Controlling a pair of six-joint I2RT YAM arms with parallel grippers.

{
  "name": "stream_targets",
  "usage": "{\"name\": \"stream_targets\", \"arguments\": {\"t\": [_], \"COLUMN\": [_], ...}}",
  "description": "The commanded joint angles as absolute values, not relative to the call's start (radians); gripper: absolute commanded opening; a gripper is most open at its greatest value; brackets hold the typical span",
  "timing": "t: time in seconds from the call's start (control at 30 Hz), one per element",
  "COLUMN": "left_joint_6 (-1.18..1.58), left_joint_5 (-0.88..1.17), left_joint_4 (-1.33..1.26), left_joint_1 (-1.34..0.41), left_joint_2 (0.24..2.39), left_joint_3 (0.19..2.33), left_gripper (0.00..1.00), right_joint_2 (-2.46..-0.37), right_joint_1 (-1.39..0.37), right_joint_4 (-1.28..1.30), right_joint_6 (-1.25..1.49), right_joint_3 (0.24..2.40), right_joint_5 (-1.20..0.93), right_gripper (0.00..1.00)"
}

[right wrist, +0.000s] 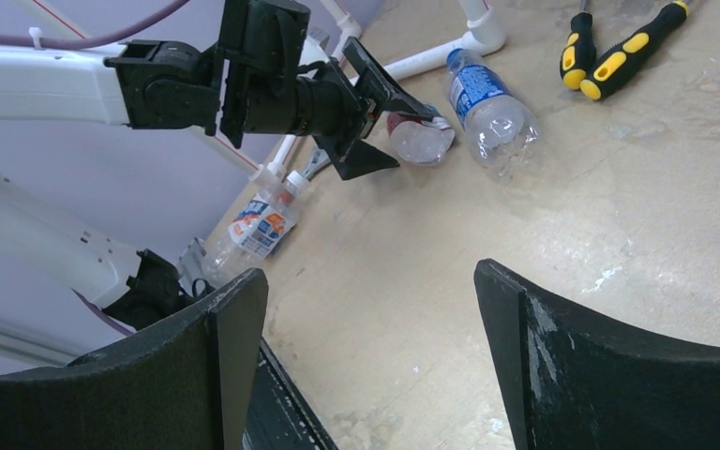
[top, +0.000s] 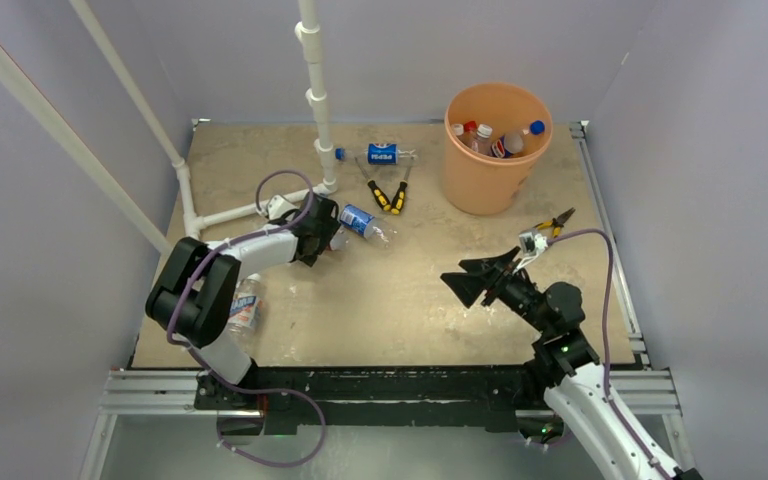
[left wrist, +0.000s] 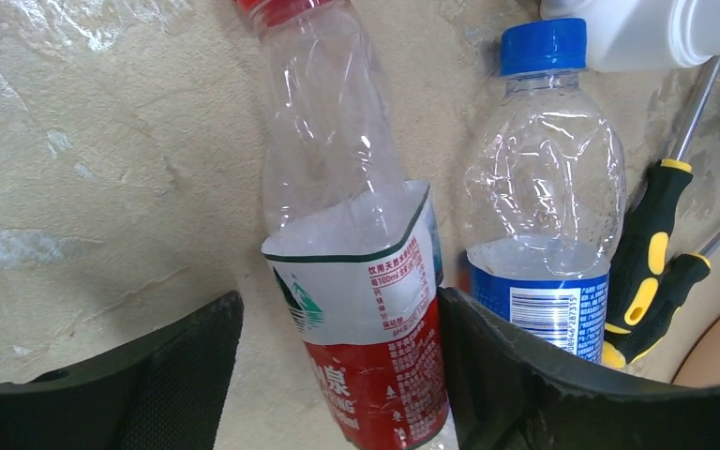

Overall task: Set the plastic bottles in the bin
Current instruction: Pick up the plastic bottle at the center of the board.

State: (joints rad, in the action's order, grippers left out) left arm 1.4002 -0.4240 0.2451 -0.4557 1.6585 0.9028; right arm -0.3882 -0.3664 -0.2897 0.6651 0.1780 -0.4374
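Orange and upright, the bin (top: 485, 175) is standing at the far right of the tabletop (top: 410, 300), and several bottles (top: 495, 142) are being held inside it. Left of the bin, at the far edge, a Pepsi bottle (top: 385, 155) is lying on its side. Nearer the middle, the red bottle (left wrist: 366, 309) is being straddled by the left jaws: one finger (left wrist: 525, 375) is being laid against its label while a gap is being left at the other finger (left wrist: 169, 384), so nothing is being pinched yet. Just beside it a blue bottle (left wrist: 544, 234) is lying, its cap near a white pipe (left wrist: 656, 33), and yellow-and-black screwdrivers (left wrist: 652, 272) are lying just past that. A near bottle (top: 245, 305) is being partly hidden by the left arm (top: 200, 290). The right jaws are being held spread wide above the tabletop, with nothing between them, well apart from the bin.
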Motion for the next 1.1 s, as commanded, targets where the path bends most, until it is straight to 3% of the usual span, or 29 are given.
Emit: {"name": "stream_targets", "arguments": {"t": [0.0, 0.27, 0.4, 0.53, 0.67, 0.8, 1.07], "left_joint_6": [1.412, 1.400, 1.342, 1.179, 0.887, 0.706, 0.716], "left_joint_5": [-0.405, -0.373, -0.330, -0.287, -0.147, 0.197, 0.497], "left_joint_4": [0.213, 0.188, 0.239, 0.233, 0.168, -0.128, -0.488], "left_joint_1": [-0.445, -0.444, -0.453, -0.532, -0.617, -0.619, -0.686], "left_joint_2": [1.671, 1.557, 1.374, 1.121, 0.937, 0.784, 0.667], "left_joint_3": [0.880, 0.800, 0.734, 0.666, 0.615, 0.459, 0.335], "left_gripper": [0.68, 0.39, 0.15, 0.00, 0.00, 0.00, 0.00], "right_joint_2": [-0.356, -0.336, -0.345, -0.375, -0.419, -0.498, -0.651], "right_joint_1": [-0.370, -0.370, -0.369, -0.369, -0.370, -0.370, -0.369], "right_joint_4": [-0.257, -0.219, -0.197, -0.206, -0.260, -0.397, -0.459], "right_joint_6": [0.649, 0.644, 0.605, 0.572, 0.589, 0.684, 0.739], "right_joint_3": [0.233, 0.263, 0.308, 0.358, 0.400, 0.443, 0.536], "right_joint_5": [-0.423, -0.418, -0.449, -0.538, -0.605, -0.696, -0.824], "right_gripper": [0.84, 0.83, 0.83, 0.84, 0.86, 0.90, 0.90]}}
